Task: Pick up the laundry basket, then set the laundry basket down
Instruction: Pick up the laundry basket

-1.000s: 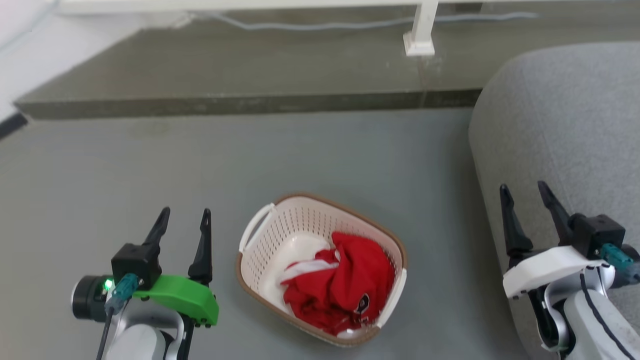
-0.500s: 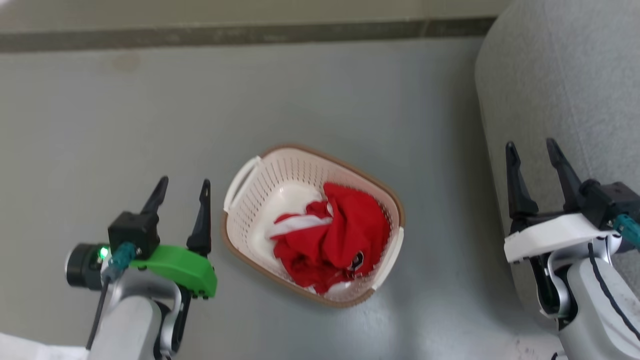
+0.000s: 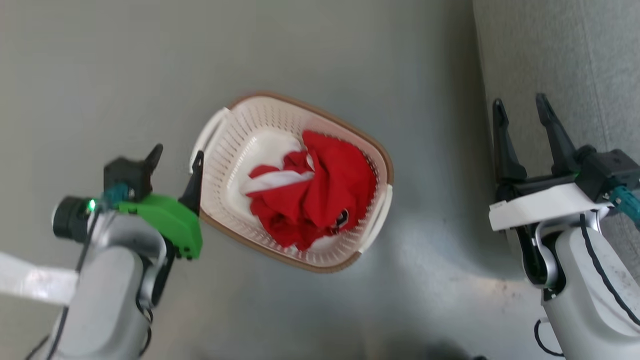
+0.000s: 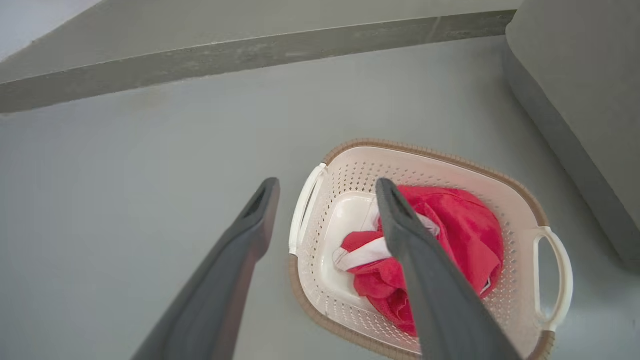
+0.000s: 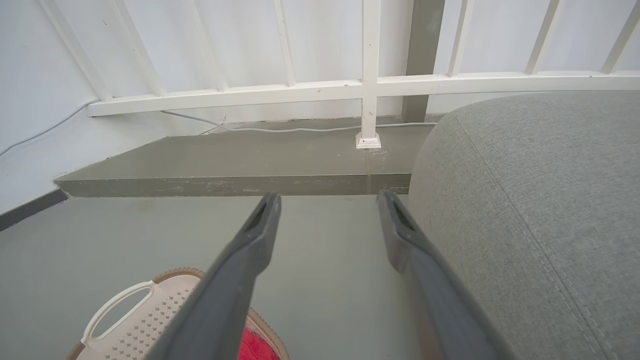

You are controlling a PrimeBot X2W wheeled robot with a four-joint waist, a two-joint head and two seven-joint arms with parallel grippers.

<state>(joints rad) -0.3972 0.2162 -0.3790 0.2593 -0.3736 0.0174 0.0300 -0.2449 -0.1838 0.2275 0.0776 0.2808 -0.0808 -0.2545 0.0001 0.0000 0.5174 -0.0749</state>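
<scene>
The laundry basket (image 3: 220, 165) stands on the grey floor, cream-white with a brown rim and a white handle at each end. A red and white garment (image 3: 320, 195) lies bunched inside it. My left gripper (image 3: 176, 156) is open just left of the basket's near handle (image 3: 206, 135), with one fingertip close to the rim. In the left wrist view the basket (image 4: 345, 175) lies below my spread fingers (image 4: 250, 235), the handle (image 4: 306, 207) between them. My right gripper (image 3: 520, 107) is open, well right of the basket, over the sofa's edge. The right wrist view catches the basket's handle (image 5: 117, 305) at its bottom left.
A grey fabric sofa (image 3: 560, 60) runs along the right side, close to my right arm. In the right wrist view a low grey step (image 5: 225, 172) crosses the floor ahead, with a white railing (image 5: 370, 85) and a cable behind it.
The head camera has tilted down, so the step and railing have left the head view. My left gripper has come closer to the basket's left handle. Both grippers stay open.
</scene>
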